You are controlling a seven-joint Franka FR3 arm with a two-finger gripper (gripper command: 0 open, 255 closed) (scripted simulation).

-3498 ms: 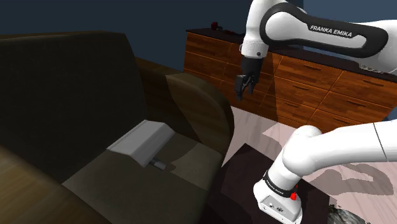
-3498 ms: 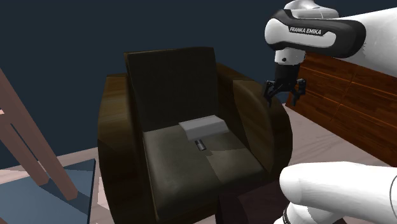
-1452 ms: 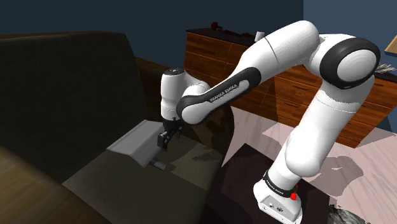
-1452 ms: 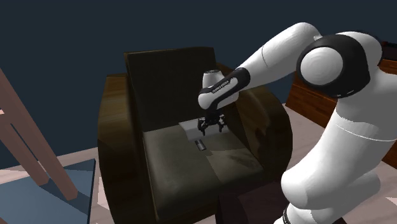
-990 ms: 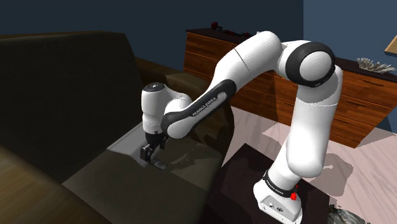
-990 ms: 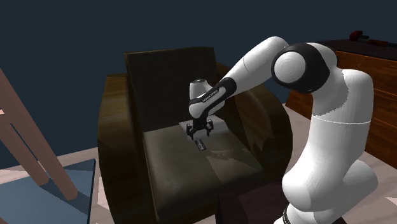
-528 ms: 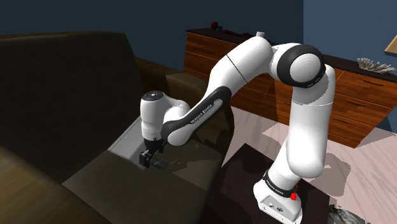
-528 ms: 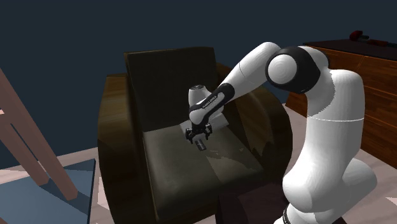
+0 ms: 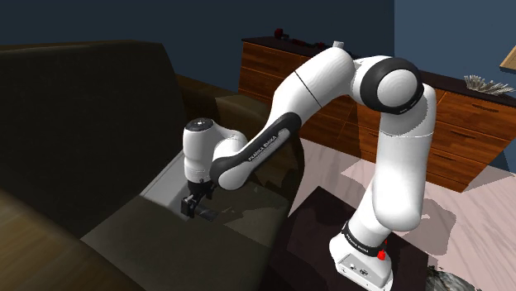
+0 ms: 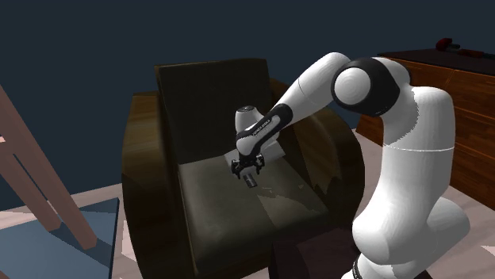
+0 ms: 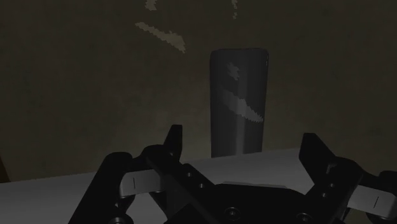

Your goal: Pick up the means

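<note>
The gripper (image 9: 191, 207) hangs low over the seat of the dark armchair (image 9: 99, 124), near the seat's middle, with its fingers pointing down. In the wrist view the two black fingers (image 11: 173, 137) stand well apart and clasp nothing. The small dark slab (image 11: 237, 95) lies flat on the seat cushion, lengthwise in the gap between them, and neither finger touches it. From the second exterior view the slab sits just in front of the fingertips, toward the front edge of the seat.

A pale grey box (image 9: 164, 187) lies on the same cushion, closer to the backrest. The gripper hangs over its front edge, and the box's pale top runs right under the hand in the wrist view. One short end of the slab meets that edge, so the box crowds it on the backrest side.

The white forearm comes in over the chair's padded armrest (image 10: 317, 147), which rises beside the seat on the stand's side. The tall backrest closes off the far side.

Past that armrest a wooden dresser (image 9: 463, 124) with several drawers stands against a dark blue wall. The dark stand (image 9: 314, 231) sits on a pale floor by the chair's front corner. On the chair's other side, a slanted wooden beam (image 10: 32, 158) leans above a bluish flat surface (image 10: 71, 230)
</note>
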